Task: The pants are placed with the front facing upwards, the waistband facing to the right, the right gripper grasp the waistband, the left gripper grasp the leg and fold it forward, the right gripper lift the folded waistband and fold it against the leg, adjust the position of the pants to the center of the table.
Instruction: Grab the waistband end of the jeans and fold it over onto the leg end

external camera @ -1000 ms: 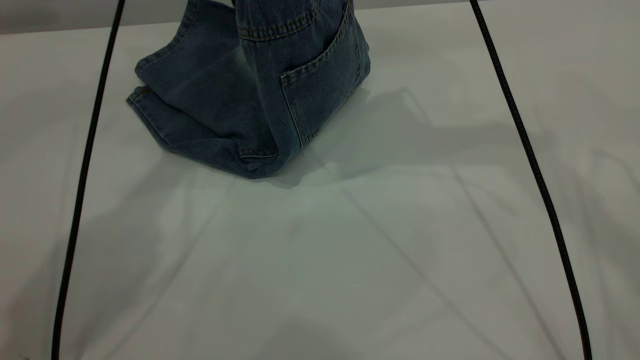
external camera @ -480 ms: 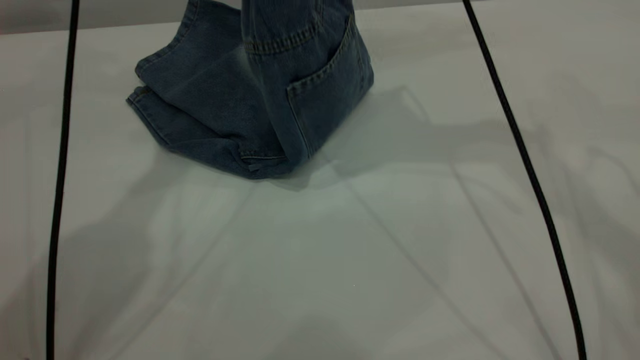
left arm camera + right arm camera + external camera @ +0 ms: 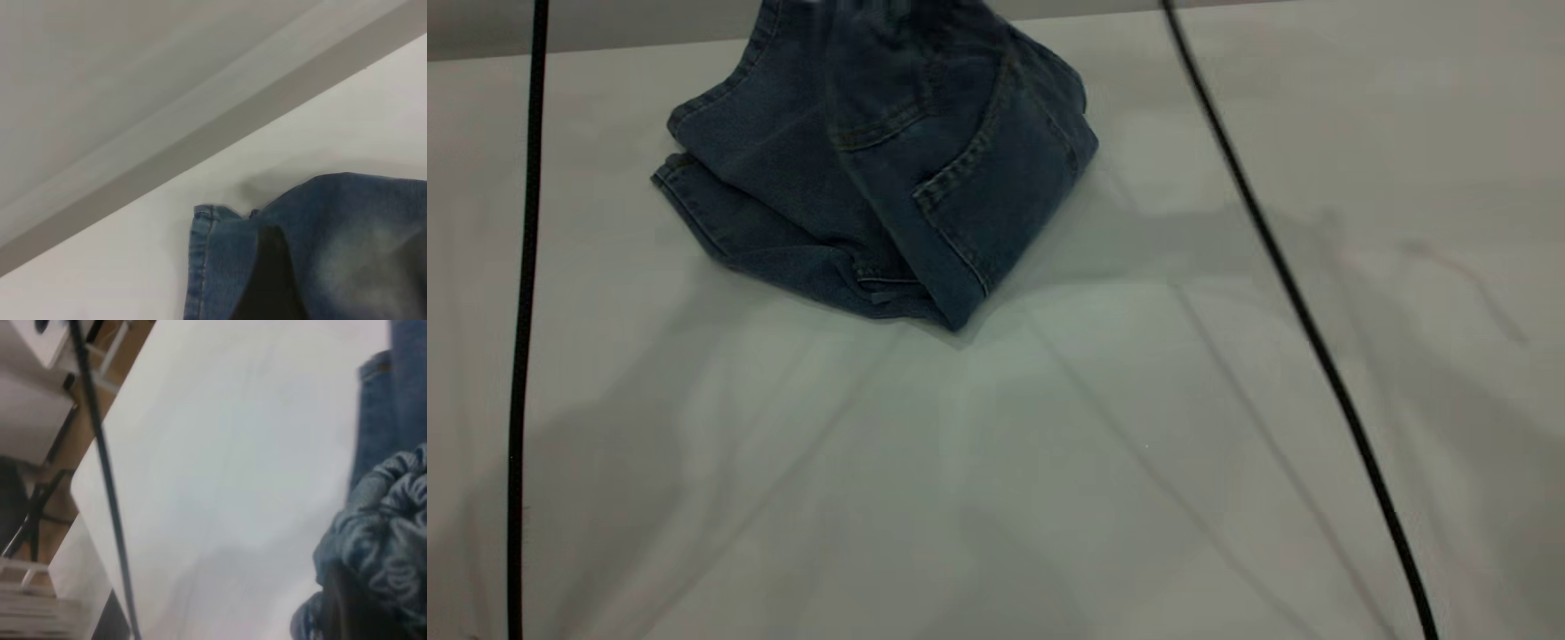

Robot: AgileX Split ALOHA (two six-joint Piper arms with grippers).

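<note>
The blue denim pants (image 3: 871, 178) lie bunched and folded at the far middle of the white table (image 3: 1049, 489), with a back pocket (image 3: 978, 204) facing up. The pile's top runs out of the exterior view, and neither gripper shows there. In the right wrist view, the ruched waistband (image 3: 390, 520) is gathered around my right gripper (image 3: 357, 610), which is shut on it. In the left wrist view, my left gripper (image 3: 267, 287) is a dark blurred shape against a pants leg (image 3: 347, 253), close to the stitched hem (image 3: 199, 267).
Two black cables cross the exterior view, one (image 3: 520, 311) at the left and one (image 3: 1303, 320) at the right. The table's far edge (image 3: 220, 140) runs just beyond the pants. The right wrist view shows a table corner (image 3: 100, 540) with furniture below it.
The raised waist part of the pants has come down and leaned left over the folded legs. The right cable swung left; the left cable shifted slightly left.
</note>
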